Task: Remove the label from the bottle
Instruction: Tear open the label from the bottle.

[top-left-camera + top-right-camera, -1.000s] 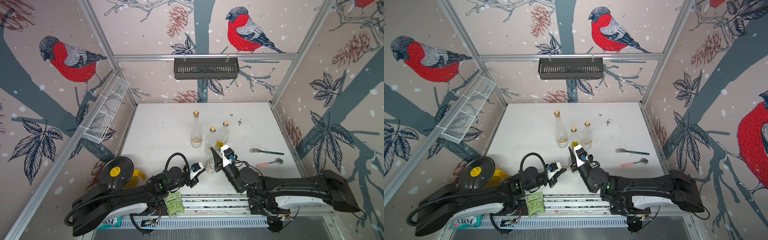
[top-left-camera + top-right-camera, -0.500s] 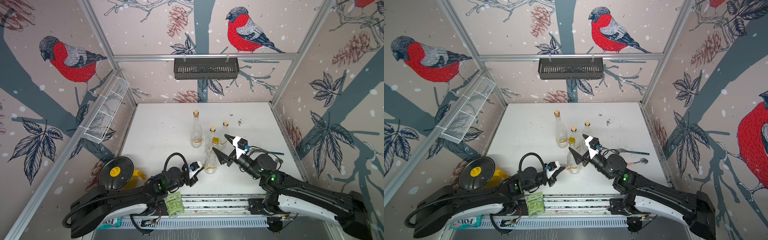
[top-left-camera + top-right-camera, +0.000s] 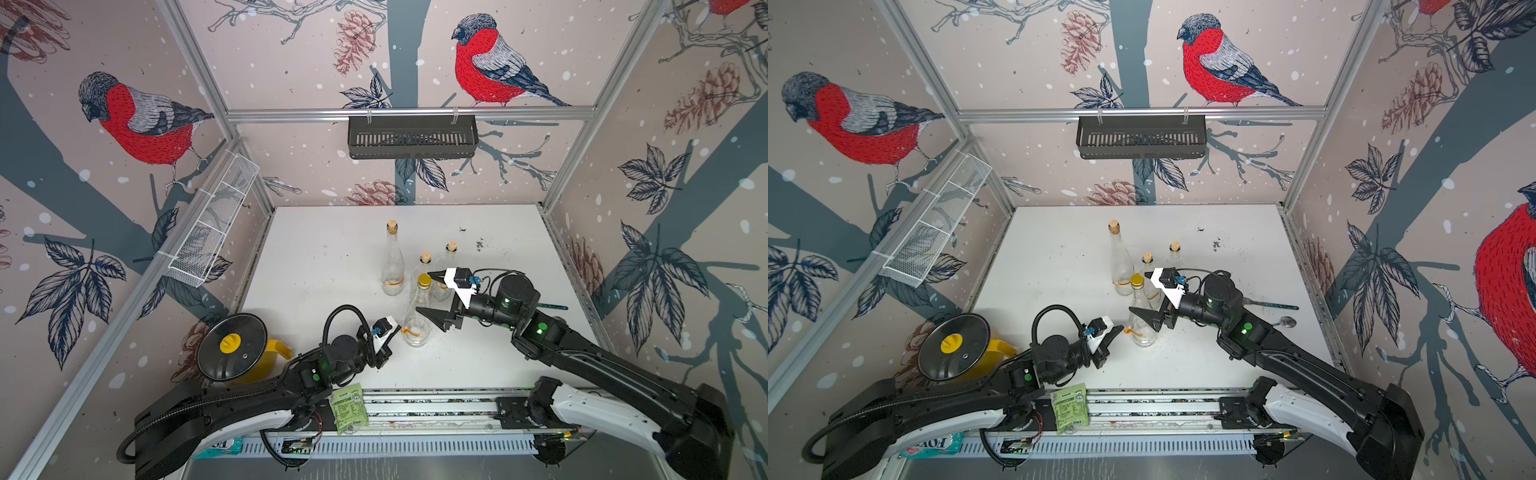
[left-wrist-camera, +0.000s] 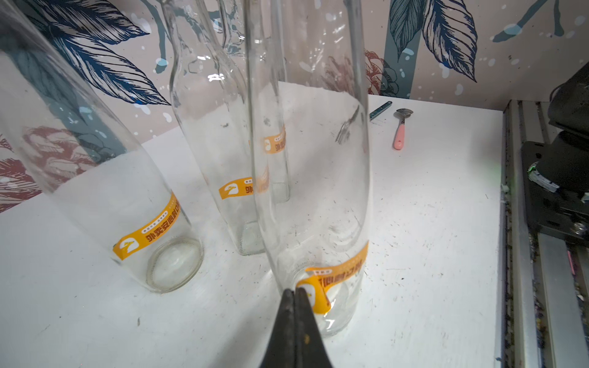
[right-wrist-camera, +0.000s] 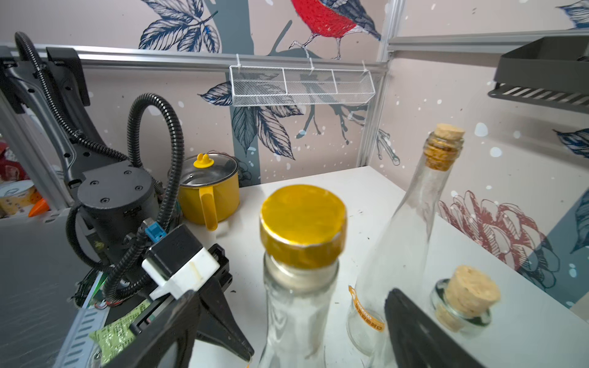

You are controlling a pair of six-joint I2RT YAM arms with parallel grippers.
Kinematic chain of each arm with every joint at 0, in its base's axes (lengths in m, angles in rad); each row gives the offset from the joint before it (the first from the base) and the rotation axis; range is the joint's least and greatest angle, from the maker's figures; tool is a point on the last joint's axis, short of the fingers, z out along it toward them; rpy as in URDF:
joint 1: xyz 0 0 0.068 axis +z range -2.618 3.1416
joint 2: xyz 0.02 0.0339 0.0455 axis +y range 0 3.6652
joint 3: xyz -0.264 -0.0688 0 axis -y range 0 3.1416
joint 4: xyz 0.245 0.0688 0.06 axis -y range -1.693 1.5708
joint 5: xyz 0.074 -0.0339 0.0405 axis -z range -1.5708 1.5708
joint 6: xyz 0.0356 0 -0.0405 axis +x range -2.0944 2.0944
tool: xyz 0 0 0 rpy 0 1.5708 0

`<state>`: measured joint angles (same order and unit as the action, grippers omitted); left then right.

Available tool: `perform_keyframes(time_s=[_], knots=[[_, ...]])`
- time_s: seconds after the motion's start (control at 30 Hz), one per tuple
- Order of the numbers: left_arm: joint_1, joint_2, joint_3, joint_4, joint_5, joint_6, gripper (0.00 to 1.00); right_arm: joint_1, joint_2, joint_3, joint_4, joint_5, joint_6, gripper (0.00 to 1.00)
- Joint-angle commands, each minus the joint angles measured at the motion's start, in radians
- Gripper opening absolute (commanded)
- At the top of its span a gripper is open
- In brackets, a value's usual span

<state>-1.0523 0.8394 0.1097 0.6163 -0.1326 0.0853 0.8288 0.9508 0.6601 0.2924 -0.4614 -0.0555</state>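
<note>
Left pincer (image 3: 397, 329), in both top views, is closed low against the near side of the bottle (image 3: 417, 328) with the gold cap (image 3: 424, 281). That bottle stands upright at the front middle of the white tabletop (image 3: 332, 257), just ahead of three corked bottles (image 3: 392, 266). The right pincer (image 3: 422, 291) stands wide open, its jaws straddling the bottle's upper part with no visible contact.

Left wrist view: the left pincer (image 4: 294, 291) has its tips pressed together on the lifted end of the orange label (image 4: 338, 270), a narrow band low on the bottle (image 4: 312, 159). That end curls off the glass, while the rest lies flat and stuck. The glass is clear, smooth and round in section. The label looks like thin glossy film and is judged liable to tear.

Right wrist view: the right pincer (image 5: 302, 325) has its jaws flanking the neck below the gold cap (image 5: 302, 223), with a gap on either side. The cap is smooth and metallic, and the neighbouring stoppers are rough cork.

Assessment: the step in hand is the peel. The right pincer should first close on the neck, firmly enough that the slick glass cannot turn. The left should then draw the band low and around the curve rather than straight outward. A steady pull should bring the film off whole and keep the bottle from tipping into its neighbours.
</note>
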Motion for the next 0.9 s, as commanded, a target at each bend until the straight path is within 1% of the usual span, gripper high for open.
perform_keyframes(time_s=[0.0, 0.17, 0.27, 0.33, 0.4, 0.47, 0.57, 0.7, 0.87], knots=[[0.002, -0.016, -0.007, 0.003, -0.026, -0.002, 0.00, -0.006, 0.030, 0.018, 0.014, -0.080, -0.027, 0.91], [0.002, -0.020, -0.011, 0.005, -0.030, -0.002, 0.00, -0.007, 0.085, 0.034, 0.042, -0.115, -0.030, 0.89], [0.002, -0.015, -0.009, 0.004, -0.028, -0.004, 0.00, -0.009, 0.110, 0.039, 0.057, -0.120, -0.030, 0.84], [0.002, -0.014, -0.007, -0.001, -0.026, -0.005, 0.00, -0.011, 0.117, 0.038, 0.072, -0.116, -0.024, 0.77], [0.002, -0.017, -0.006, -0.007, -0.026, -0.008, 0.00, -0.014, 0.118, 0.028, 0.094, -0.103, -0.012, 0.65], [0.002, -0.022, -0.006, -0.013, -0.022, -0.010, 0.00, -0.020, 0.115, 0.012, 0.117, -0.087, -0.001, 0.56], [0.002, -0.032, -0.004, -0.032, -0.021, -0.019, 0.00, -0.023, 0.111, -0.003, 0.141, -0.076, 0.012, 0.49], [0.002, -0.048, -0.006, -0.049, -0.011, -0.034, 0.00, -0.024, 0.101, -0.020, 0.169, -0.060, 0.025, 0.36], [0.002, -0.062, -0.006, -0.067, 0.001, -0.051, 0.00, -0.022, 0.089, -0.032, 0.177, -0.032, 0.028, 0.25]])
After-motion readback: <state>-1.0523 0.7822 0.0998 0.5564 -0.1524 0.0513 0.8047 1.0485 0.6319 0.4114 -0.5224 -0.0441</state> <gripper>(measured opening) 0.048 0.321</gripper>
